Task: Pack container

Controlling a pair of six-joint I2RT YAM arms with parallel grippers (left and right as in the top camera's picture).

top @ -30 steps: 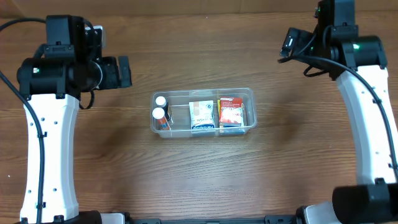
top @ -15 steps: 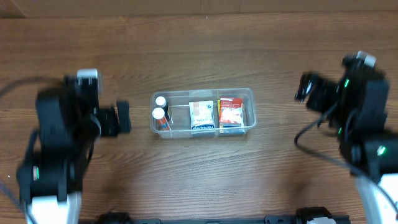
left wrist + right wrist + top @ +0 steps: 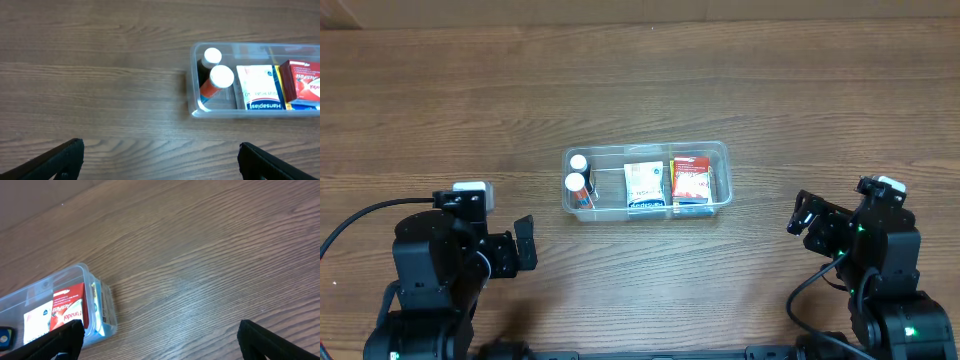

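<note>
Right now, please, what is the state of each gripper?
Left gripper: open, fingers wide apart, holding nothing.
Right gripper: open, fingers wide apart, holding nothing.

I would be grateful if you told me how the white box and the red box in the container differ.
Colour: the white box is white with a blue band along its near edge, while the red box is mostly red.
Place: the white box sits mid-container, nearer the bottles; the red box sits toward the right end.
Shared: both lie flat, side by side, printed faces up, inside the container.
</note>
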